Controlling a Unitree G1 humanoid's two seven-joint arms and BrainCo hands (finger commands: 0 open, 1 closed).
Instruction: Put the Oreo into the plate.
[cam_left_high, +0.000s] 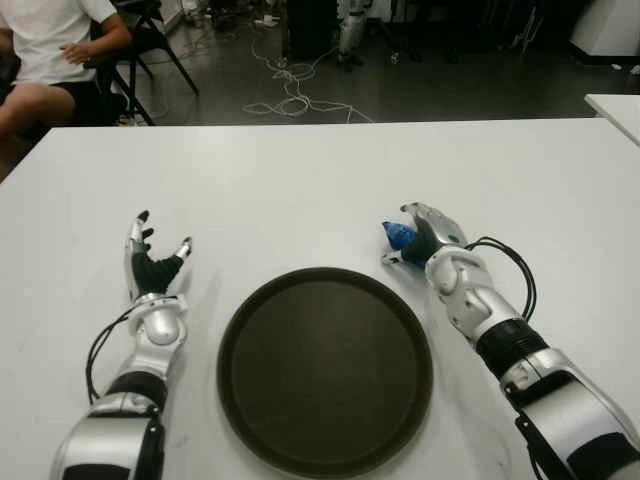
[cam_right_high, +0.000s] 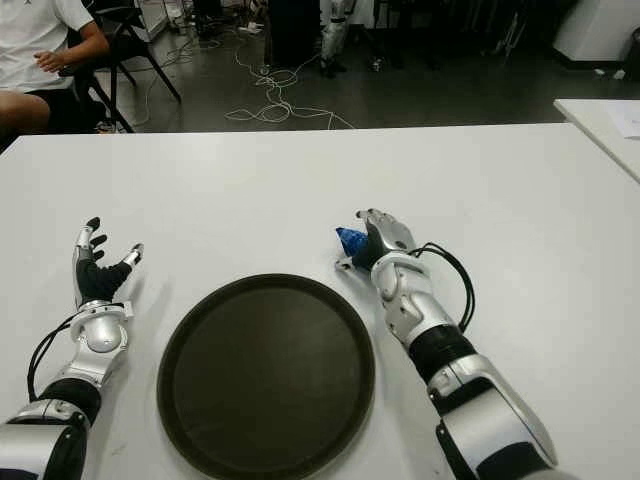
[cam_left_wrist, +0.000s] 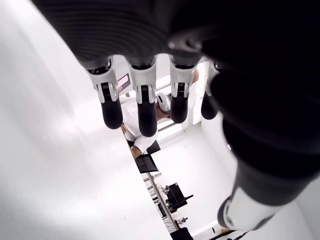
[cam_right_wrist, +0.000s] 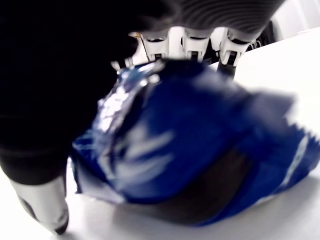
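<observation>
Curling around the Oreo (cam_left_high: 397, 237), my right hand (cam_left_high: 425, 240) grips the blue crinkly foil packet on the white tabletop (cam_left_high: 300, 180), just beyond the far right rim of the plate (cam_left_high: 325, 370). Its long axis I cannot tell; only one end pokes out toward my left, the rest hidden by my fingers (cam_right_wrist: 192, 42). Round, dark and matte, the plate lies between my arms. My left hand (cam_left_high: 150, 262) shows left of it, fingers spread, holding nothing.
</observation>
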